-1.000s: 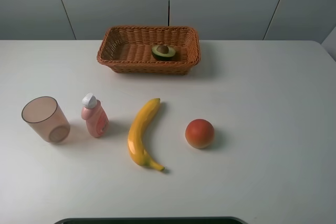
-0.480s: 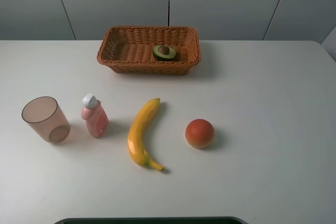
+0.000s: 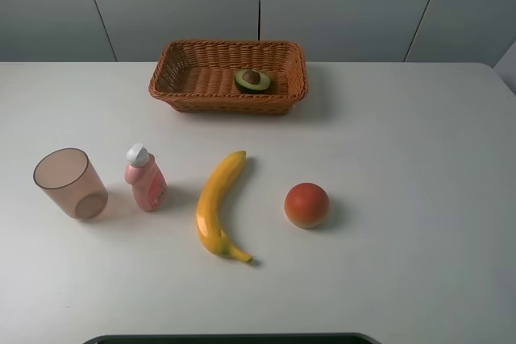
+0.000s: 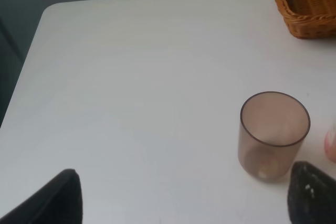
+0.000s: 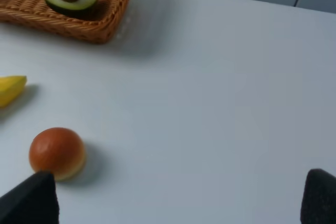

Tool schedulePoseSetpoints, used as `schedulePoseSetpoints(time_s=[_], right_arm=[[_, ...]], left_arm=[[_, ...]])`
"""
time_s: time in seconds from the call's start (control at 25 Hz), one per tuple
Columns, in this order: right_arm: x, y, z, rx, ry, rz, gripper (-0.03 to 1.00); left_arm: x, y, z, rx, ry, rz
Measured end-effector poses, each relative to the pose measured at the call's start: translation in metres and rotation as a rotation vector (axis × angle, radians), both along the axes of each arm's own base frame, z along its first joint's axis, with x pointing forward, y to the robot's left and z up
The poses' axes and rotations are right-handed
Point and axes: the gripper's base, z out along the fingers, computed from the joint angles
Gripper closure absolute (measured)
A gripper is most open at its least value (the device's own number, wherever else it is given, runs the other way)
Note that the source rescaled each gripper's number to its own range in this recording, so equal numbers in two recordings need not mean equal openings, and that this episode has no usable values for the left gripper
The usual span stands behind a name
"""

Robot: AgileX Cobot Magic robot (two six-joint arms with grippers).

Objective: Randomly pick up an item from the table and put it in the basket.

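Avocado half: lies cut face up inside the basket, right of its middle, near the front wall; brown pit showing, dark skin underneath.
Basket: brown wicker, far side of the desk, centred; low flared walls, nothing else visible in it.
Task stage: judged done for this item, since it sits in the basket and neither arm is over it.
Weight and feel: looks small and light; probably a stiff plastic model, so unlikely to bruise or squash, though that cannot be confirmed from the pictures.
Surface: skin looks smooth and slightly glossy, so it may slip; the rounded underside could let it rock.
Where to take hold: across the short width, gripper fingers on the two skin-covered sides just under the flat rim, coming from above; the pit and the flat face offer no hold.
Risk: the near basket wall stands close to it, leaving little room for a finger on that side.
Left gripper: spread wide, empty, low over the near left desk, cup just beyond its right fingertip.
Right gripper: spread wide, empty, near right, round orange fruit beside one fingertip.
Other things on the desk: banana and pink bottle in the near row.
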Motion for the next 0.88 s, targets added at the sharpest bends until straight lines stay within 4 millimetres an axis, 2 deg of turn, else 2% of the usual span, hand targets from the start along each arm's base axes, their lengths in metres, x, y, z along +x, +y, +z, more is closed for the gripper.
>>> schedulePoseSetpoints(time_s=[0.16, 0.52, 0.64, 0.88], right_arm=[[-0.007, 0.0, -0.004, -0.002, -0.008, 0.042, -0.03], [-0.043, -0.008, -0.014, -0.006, -0.129, -0.062, -0.03], [-0.043, -0.012, -0.027, -0.018, -0.089, -0.103, -0.03], [-0.04, -0.015, -0.029, 0.012, -0.094, -0.167, -0.03]], left_arm=[[0.0, 0.0, 0.0, 0.0, 0.0, 0.0], [0.0, 0.0, 0.0, 0.0, 0.0, 0.0], [0.0, 0.0, 0.0, 0.0, 0.0, 0.0], [0.0, 0.0, 0.0, 0.0, 0.0, 0.0]])
